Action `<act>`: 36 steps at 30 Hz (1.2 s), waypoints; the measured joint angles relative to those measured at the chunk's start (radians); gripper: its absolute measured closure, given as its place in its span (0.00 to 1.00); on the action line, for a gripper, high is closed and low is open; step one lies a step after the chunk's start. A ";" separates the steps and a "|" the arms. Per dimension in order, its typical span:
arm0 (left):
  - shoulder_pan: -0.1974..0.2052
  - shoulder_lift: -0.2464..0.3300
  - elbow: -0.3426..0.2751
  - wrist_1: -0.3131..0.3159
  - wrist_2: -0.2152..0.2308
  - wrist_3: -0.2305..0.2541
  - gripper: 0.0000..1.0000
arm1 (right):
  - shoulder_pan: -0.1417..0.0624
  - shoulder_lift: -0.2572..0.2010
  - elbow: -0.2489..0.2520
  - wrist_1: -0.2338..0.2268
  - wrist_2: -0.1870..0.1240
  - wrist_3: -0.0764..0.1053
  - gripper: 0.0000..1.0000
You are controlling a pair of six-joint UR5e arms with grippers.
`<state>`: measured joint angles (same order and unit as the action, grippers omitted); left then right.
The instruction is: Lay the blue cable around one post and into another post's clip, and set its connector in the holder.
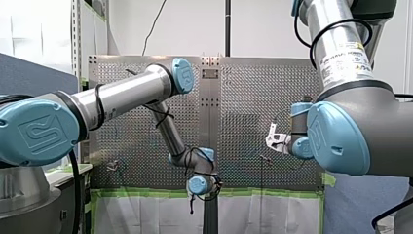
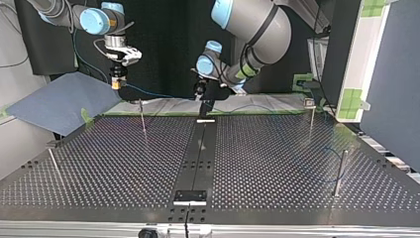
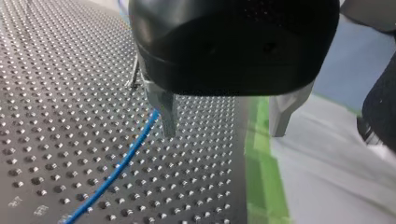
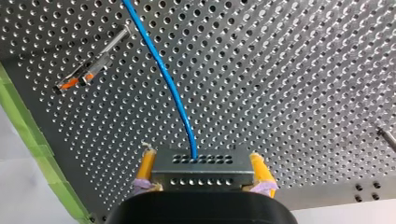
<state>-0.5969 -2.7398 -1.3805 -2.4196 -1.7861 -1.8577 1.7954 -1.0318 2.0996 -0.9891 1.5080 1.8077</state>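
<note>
connector (image 4: 202, 170) pinched in r hand (image 4: 201, 156); l hand (image 3: 223, 133) spread nr blue cable (image 3: 116, 170)

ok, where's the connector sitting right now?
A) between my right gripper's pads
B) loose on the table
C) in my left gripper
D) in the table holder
A: the right wrist view shows the connector clamped between the yellow pads of my right gripper, with the blue cable running out of it. My left gripper is open.

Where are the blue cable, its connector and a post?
blue cable (image 4: 165, 74), right wrist view, mid-length.
connector (image 4: 203, 173), right wrist view, its perforated front face.
post (image 4: 93, 66), right wrist view, its middle.
</note>
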 joint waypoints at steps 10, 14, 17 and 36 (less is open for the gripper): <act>-0.005 0.024 -0.033 -0.040 0.000 0.030 0.05 | -0.008 0.000 -0.001 -0.030 0.000 0.006 1.00; -0.004 0.025 -0.069 -0.008 0.003 0.031 0.05 | -0.009 0.000 -0.002 -0.035 0.000 0.006 1.00; -0.005 0.028 -0.092 0.014 0.007 0.032 0.05 | -0.006 0.001 -0.002 -0.031 0.000 0.005 1.00; -0.008 0.090 -0.097 0.057 0.010 -0.011 0.05 | 0.001 0.002 -0.002 -0.004 -0.001 0.001 1.00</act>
<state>-0.6050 -2.6502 -1.4772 -2.3628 -1.7759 -1.8691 1.7968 -1.0303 2.0971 -0.9927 1.5066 1.8085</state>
